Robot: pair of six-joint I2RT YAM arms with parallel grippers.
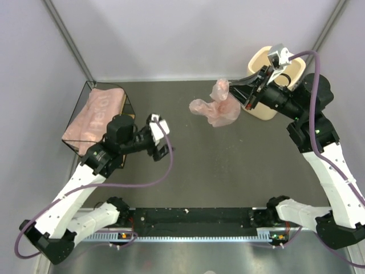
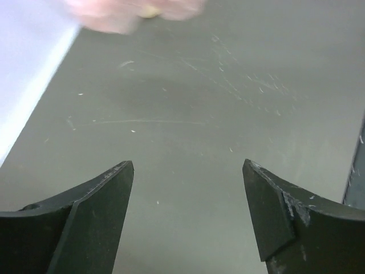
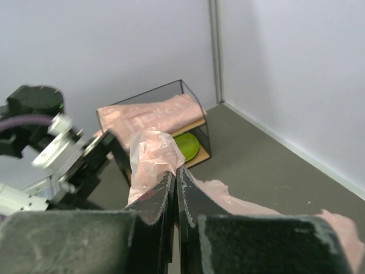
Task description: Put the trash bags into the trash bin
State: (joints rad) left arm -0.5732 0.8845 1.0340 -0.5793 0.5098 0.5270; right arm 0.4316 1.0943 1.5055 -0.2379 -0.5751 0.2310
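The right gripper point(image 1: 242, 94) is clamped tight: in its wrist view the two fingers point(image 3: 162, 200) meet with only a sliver of pink film between them. They pinch a crumpled bag point(image 3: 149, 153) near its edge. One lobe of the bag bunches up just past the tips. The rest spills back under and beside the fingers, on the jaws' right. From above, the bag point(image 1: 219, 105) hangs out ahead of the tips, outside the bin point(image 1: 259, 111). The bin stands just behind the jaws, under the wrist. Whether the bag touches the table point(image 1: 228, 165) cannot be told.

The left gripper point(image 2: 188, 171) is spread wide, with only bare table between its fingers. The bag shows as a pink blur point(image 2: 131, 11) well ahead of these jaws and slightly to their left. From above, this gripper point(image 1: 162, 140) is well apart from the bag.

Far ahead of the right jaws, a folded stack point(image 3: 151, 117) of pink bags lies on top of a wire box point(image 3: 197, 114), with a green disc point(image 3: 187, 145) inside.
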